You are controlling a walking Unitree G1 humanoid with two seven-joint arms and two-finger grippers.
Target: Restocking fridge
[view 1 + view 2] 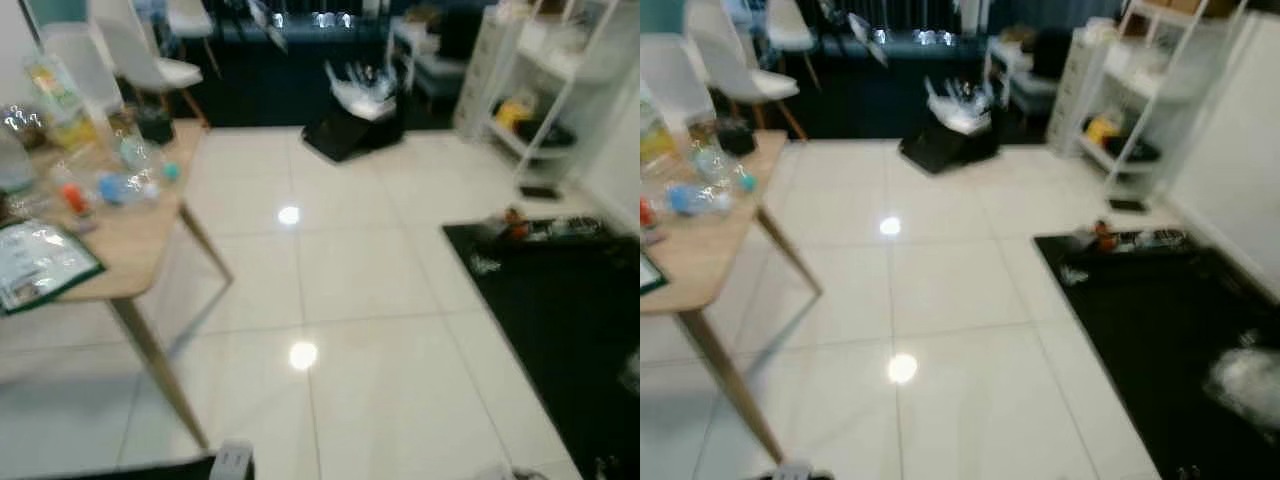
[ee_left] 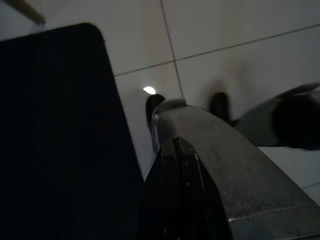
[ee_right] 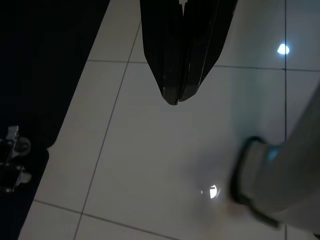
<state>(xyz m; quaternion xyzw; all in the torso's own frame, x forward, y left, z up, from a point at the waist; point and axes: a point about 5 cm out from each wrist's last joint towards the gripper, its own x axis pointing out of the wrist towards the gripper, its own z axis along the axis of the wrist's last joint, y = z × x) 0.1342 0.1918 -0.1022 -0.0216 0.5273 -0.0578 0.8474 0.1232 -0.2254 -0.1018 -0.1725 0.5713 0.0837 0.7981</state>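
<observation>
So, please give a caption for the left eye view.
Wooden table with bottles beside a white tiled floor and black rug.

Wooden table (image 1: 150, 262) stands on white tile floor (image 1: 340, 300); bottles (image 1: 125, 185) and a green-edged packet (image 1: 40, 262) lie on the table.

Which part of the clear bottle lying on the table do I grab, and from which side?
Grip the bottle across the middle of its body, coming down from above. It seems to lie on its side near the table's right edge, so its round flank faces up, and other items crowd it on the left. Blur hides the cap end, so check again closer up.
</observation>
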